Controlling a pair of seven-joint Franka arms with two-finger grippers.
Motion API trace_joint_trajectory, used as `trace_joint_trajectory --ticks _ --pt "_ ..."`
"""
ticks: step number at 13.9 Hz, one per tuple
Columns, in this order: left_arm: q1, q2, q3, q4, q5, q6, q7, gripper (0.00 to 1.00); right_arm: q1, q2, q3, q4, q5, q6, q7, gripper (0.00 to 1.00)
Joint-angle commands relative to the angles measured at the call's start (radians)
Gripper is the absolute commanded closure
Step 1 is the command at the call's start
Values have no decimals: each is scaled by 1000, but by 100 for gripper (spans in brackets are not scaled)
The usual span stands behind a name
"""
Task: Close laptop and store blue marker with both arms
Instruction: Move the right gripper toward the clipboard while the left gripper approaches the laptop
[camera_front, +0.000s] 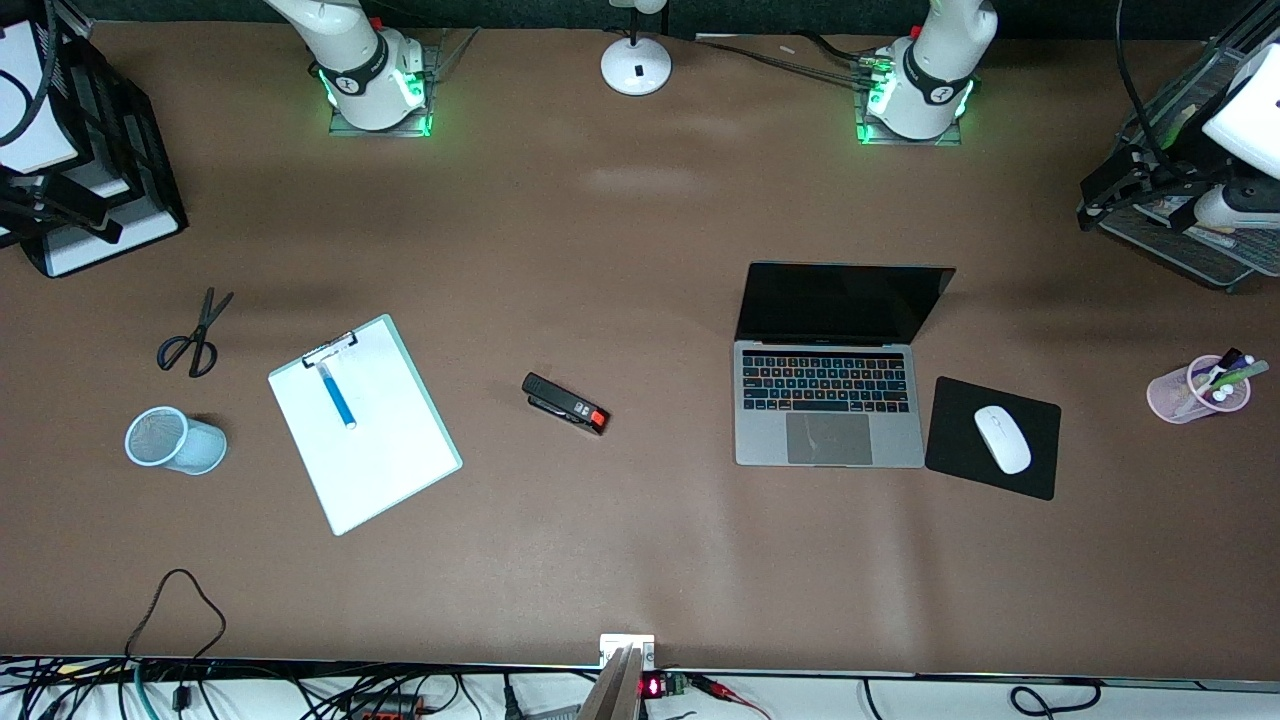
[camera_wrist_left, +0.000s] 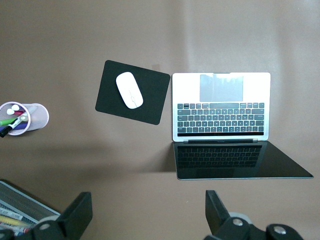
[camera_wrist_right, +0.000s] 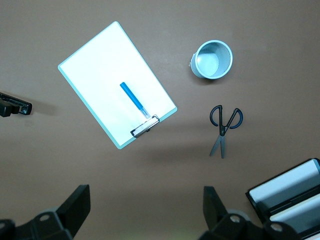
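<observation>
On the clipboard (camera_front: 364, 424) at the right arm's end, I see the marker (camera_front: 337, 395) lying 11-to-5, laptop (camera_front: 828, 376) open off to one side of the left gripper (camera_wrist_left: 150, 212); both it and the right gripper (camera_wrist_right: 147, 207) are spread wide, empty.

Two white arms, right arm (camera_front: 355, 65) and left arm (camera_front: 935, 70), have rounded bases with dark collar bands, green glowing lights, and black cables at the frame's top; black hand fingers (camera_wrist_left: 75, 217).

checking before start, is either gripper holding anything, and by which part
Nothing is held. The left gripper is open above the wire tray; the right gripper is open above the blue marker.
</observation>
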Motion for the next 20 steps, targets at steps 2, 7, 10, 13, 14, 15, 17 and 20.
trace_joint_trajectory --ticks 2,7,10,13,14,15,17,20 --pt "10 -18 -10 -7 15 5 14 0 -2 -15 6 1 -8 -16 -4 0" --pt "0 22 -12 40 15 -35 4 0 -2 -13 6 1 -7 -16 -2 0" --pt "-4 36 -19 24 -3 -54 -6 0 -2 -6 6 1 -7 -7 -2 0" --pt "-5 56 -68 1 -5 -54 -74 0 -4 19 5 1 7 1 -1 0" --pt "-4 66 -99 -11 -11 -52 -107 0 -2 28 5 1 8 15 -1 0" --pt "-4 74 -113 -16 -12 -52 -140 0 -2 36 6 1 8 39 -1 0" --pt "-4 86 -154 -45 -37 -44 -183 0 -2 59 6 1 10 85 -1 0" --pt "-4 90 -229 -120 -40 -5 -285 0 10 89 6 1 8 110 -1 0"
